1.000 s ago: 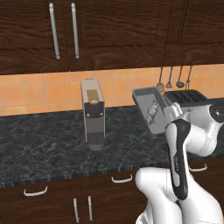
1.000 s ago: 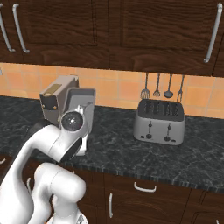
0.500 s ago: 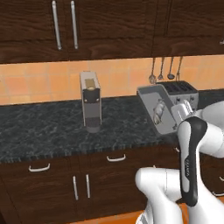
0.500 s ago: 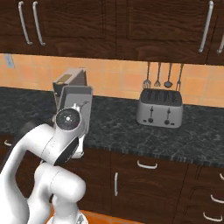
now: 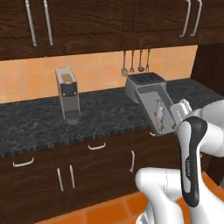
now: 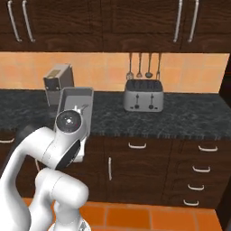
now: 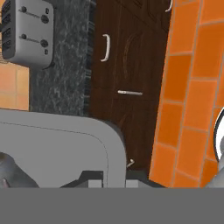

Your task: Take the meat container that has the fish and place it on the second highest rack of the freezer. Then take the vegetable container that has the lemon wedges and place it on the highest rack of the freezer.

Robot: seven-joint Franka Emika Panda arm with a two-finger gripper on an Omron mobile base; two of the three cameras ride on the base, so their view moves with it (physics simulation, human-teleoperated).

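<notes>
Long black speckled stone counter (image 5: 100, 116) ran along orange tiled wall, dark wood cabinets beneath. White robot arm held shallow grey rectangular meat container (image 5: 153, 109) aloft in front of counter edge, tilted, well off counter. Silver four-slot toaster (image 6: 144, 95) sat on counter under hanging utensils. Grey boxy coffee machine (image 5: 68, 94) stood further left. Small silvery-grey fish (image 5: 159, 113) lay in tray. Gripper (image 7: 114, 181) clenched on tray rim.

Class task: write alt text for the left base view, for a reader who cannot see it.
A white robot arm holds the meat container, tilted, with the fish inside, its gripper shut on the tray's edge. Behind it, a dark stone counter carries a toaster and a coffee machine.
</notes>
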